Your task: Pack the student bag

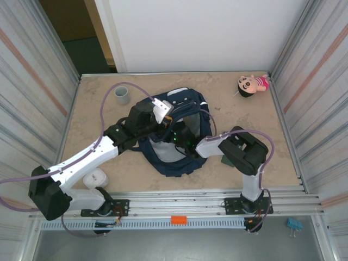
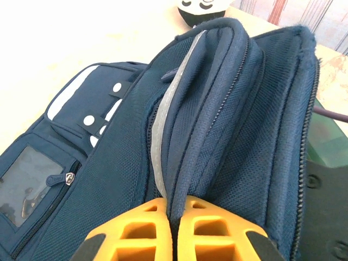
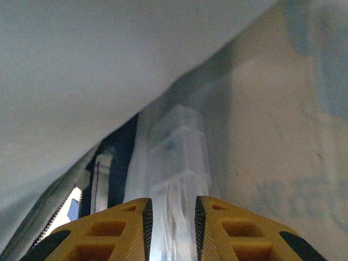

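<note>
Student bag (image 1: 176, 163): looks soft, floppy; hold by rim. Left tool (image 2: 173, 209) clamps rim; right tool (image 3: 171, 217), inside bag, straddles clear case (image 3: 176, 157), grip unclear.

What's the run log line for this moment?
left jaws shut on student bag rim | right jaws part open around clear plastic item inside bag | doll, grey cup outside bag
</note>
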Robot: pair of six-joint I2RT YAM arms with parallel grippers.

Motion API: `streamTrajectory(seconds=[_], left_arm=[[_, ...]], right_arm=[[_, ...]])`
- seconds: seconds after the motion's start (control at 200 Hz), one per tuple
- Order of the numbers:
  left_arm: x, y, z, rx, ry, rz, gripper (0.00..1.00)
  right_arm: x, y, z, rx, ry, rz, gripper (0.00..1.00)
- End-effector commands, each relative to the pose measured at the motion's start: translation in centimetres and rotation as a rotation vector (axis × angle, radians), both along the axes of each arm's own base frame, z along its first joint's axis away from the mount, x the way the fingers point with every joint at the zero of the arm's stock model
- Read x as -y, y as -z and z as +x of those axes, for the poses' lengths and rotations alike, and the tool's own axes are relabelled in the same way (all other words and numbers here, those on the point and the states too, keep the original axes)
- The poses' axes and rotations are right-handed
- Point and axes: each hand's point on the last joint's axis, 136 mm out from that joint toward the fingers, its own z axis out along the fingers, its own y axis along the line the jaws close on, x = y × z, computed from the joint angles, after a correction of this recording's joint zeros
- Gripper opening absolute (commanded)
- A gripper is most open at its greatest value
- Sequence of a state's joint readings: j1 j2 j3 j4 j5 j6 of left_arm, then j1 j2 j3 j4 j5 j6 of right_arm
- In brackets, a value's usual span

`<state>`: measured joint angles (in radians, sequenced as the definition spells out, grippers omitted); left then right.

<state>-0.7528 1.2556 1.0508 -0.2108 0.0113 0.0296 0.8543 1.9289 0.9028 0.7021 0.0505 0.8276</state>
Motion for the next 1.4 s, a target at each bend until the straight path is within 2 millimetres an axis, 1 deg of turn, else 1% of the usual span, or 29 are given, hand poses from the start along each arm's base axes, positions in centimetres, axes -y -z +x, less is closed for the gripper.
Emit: streamTrajectory(seconds=[0.0, 0.055, 0.11, 0.13, 0.175, 0.205, 0.256, 0.291, 0.346, 0.421, 0.541, 0.641, 0.717, 0.832, 0.917, 1.032, 1.168, 1.393], left_arm=[[0.4, -6.3, -0.3, 0.159, 0.027, -0.137, 0.00], [0.4, -6.1, -0.2, 0.158, 0.022, -0.127, 0.00], [0.2, -5.9, 0.0, 0.155, 0.011, -0.119, 0.00], [0.0, -5.8, 0.0, 0.154, 0.007, -0.117, 0.00], [-0.1, -5.6, 0.1, 0.150, 0.000, -0.116, 0.00], [-0.3, -5.4, 0.2, 0.147, -0.005, -0.114, 0.00], [-0.4, -5.4, 0.3, 0.146, -0.009, -0.115, 0.00], [-0.5, -5.4, 0.4, 0.146, -0.013, -0.115, 0.00], [-0.6, -5.4, 0.4, 0.147, -0.016, -0.113, 0.00], [-0.8, -5.3, 0.4, 0.149, -0.025, -0.110, 0.00], [-1.3, -5.4, 0.6, 0.152, -0.042, -0.108, 0.00], [-1.4, -5.2, 0.7, 0.149, -0.048, -0.103, 0.00], [-1.4, -5.0, 0.7, 0.146, -0.048, -0.102, 0.00], [-1.3, -5.1, 0.6, 0.144, -0.044, -0.115, 0.00], [-1.2, -5.3, 0.5, 0.141, -0.038, -0.123, 0.00], [-1.2, -5.4, 0.5, 0.144, -0.035, -0.125, 0.00], [-1.1, -5.3, 0.4, 0.142, -0.027, -0.125, 0.00], [-0.8, -5.5, 0.4, 0.142, -0.016, -0.129, 0.00]], right_arm=[[-2.7, -0.4, 0.5, 0.035, -0.122, 0.048, 0.25], [-3.3, -0.2, 0.2, 0.020, -0.142, 0.070, 0.25], [-3.1, -0.2, 0.0, 0.011, -0.133, 0.083, 0.26], [-2.6, 0.1, 0.0, 0.003, -0.120, 0.078, 0.27], [-1.7, 0.0, -0.2, 0.001, -0.097, 0.074, 0.32], [-1.1, -0.4, -0.2, 0.004, -0.084, 0.075, 0.37], [0.0, -0.3, -0.6, -0.007, -0.065, 0.066, 0.44], [0.6, -0.4, -1.1, -0.014, -0.060, 0.065, 0.46], [1.4, -0.3, -2.0, -0.032, -0.059, 0.061, 0.46], [2.0, -0.2, -3.4, -0.053, -0.065, 0.065, 0.45], [2.6, 0.9, -6.3, -0.122, -0.061, 0.052, 0.40], [1.7, 1.3, -8.9, -0.159, -0.085, 0.057, 0.37], [1.3, 1.5, -9.8, -0.183, -0.084, 0.054, 0.37], [1.0, 2.1, -9.4, -0.199, -0.071, 0.025, 0.36], [0.7, 2.5, -8.7, -0.201, -0.057, 0.020, 0.33], [-0.2, 2.9, -7.7, -0.204, -0.067, 0.041, 0.26], [-1.2, 2.7, -6.2, -0.188, -0.068, 0.072, 0.20], [-3.5, 1.8, -3.6, -0.174, -0.090, 0.139, 0.17]])
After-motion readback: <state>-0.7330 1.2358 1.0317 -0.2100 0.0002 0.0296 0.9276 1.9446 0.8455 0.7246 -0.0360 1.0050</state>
